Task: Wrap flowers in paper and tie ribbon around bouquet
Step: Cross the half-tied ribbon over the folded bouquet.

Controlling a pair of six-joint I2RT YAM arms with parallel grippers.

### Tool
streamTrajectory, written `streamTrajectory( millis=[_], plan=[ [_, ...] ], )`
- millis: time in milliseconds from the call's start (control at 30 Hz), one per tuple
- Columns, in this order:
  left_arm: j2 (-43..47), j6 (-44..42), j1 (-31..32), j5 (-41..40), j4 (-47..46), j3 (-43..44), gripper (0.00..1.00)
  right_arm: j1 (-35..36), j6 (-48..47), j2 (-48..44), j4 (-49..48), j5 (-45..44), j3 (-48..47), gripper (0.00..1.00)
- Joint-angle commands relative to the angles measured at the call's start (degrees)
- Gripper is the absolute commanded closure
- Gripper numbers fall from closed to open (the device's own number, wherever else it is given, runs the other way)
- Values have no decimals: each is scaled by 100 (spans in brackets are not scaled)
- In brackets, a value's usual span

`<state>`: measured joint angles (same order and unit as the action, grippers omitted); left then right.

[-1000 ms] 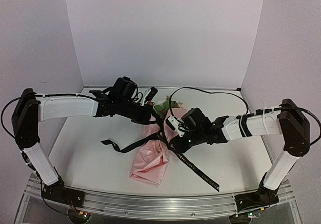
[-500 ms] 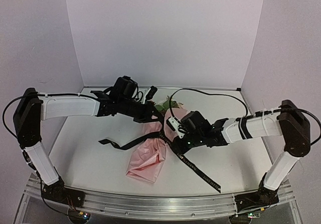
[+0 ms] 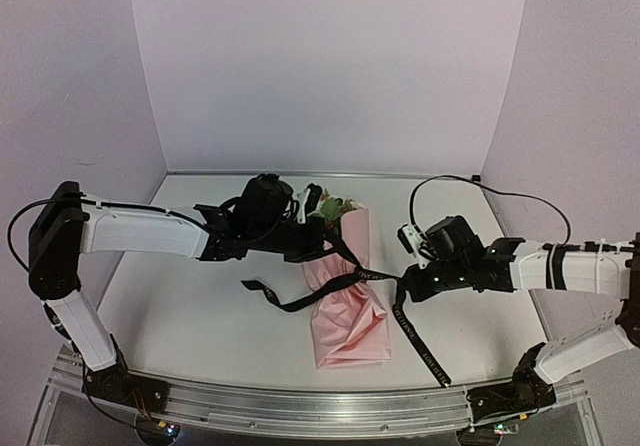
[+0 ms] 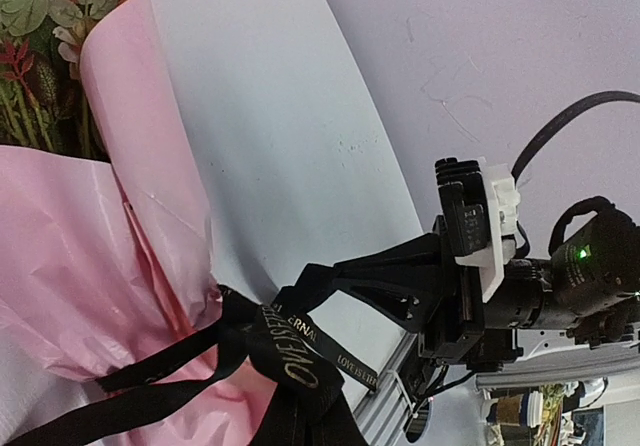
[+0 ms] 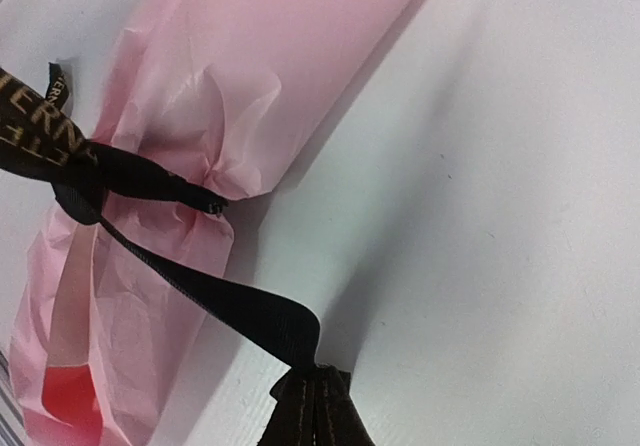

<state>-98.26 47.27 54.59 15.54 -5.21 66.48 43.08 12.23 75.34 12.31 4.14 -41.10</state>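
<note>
Judging by what lies on the table [image 3: 200,306], we are nearly done: the bouquet [image 3: 345,286] rests mid-table, its paper [image 3: 352,328] wrapped, the ribbon [image 3: 380,277] cinched round its waist. Our right gripper [image 3: 403,287] has its jaws pinched shut on a taut strand. Our left gripper [image 3: 323,245] is shut too, seemingly on another. Only finishing the knot remains.

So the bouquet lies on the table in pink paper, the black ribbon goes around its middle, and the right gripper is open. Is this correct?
Not quite: the right gripper is shut on the ribbon, as the right wrist view shows, the strand running taut into its grip. The rest is right.
</note>
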Motion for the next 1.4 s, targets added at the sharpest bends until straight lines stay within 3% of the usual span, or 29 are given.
streamTrajectory(
  millis=[0,167,400,667,1267,1333,1367],
  plan=[
    [-77,26,-160,-420,-209,43,100,-98,-8,-352,877,240,-260,100],
    [-314,-324,-489,164,23,180,100,25,118,-301,1758,1023,-1138,100],
    [-452,-566,-733,771,82,-7,100,727,245,261,2709,1394,-2351,100],
    [-386,-815,-830,1439,-60,-171,100,1139,1122,1447,2690,1280,-2989,100],
    [369,-1009,-783,2261,-592,-1278,100,1285,1418,2359,2474,1413,-3363,100],
    [303,-1101,-712,2265,-453,-1219,100,1282,1390,2307,2475,1370,-3373,92],
    [275,-1158,-665,2268,-396,-1179,100,1281,1378,2247,2475,1329,-3353,83]
  ],
)
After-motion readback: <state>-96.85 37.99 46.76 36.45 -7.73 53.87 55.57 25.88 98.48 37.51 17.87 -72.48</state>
